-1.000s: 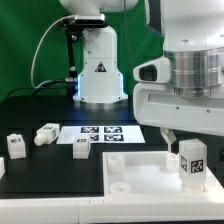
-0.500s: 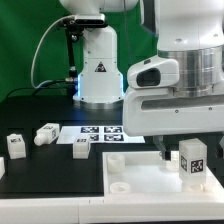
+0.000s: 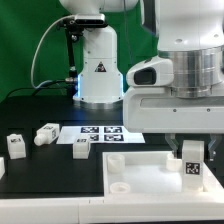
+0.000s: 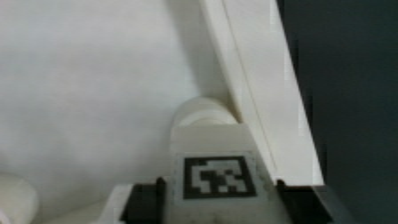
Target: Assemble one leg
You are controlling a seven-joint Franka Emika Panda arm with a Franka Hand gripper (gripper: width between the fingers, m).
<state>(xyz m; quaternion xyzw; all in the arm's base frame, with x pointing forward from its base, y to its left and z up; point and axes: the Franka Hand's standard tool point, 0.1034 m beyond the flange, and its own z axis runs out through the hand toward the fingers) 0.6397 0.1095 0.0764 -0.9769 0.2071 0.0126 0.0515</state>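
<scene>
One leg (image 3: pixel 192 170) upright between end effector (image 3: pixel 188 150) jaws

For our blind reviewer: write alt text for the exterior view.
The gripper is closing on a tagged white leg upright at the white panel, on the exterior view's right. Three loose legs and the marker board lie on the table.

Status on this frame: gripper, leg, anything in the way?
Gripper closing on the leg. Leg upright at the panel corner, exterior view's right. Seating unclear. Nothing blocking in view.
</scene>
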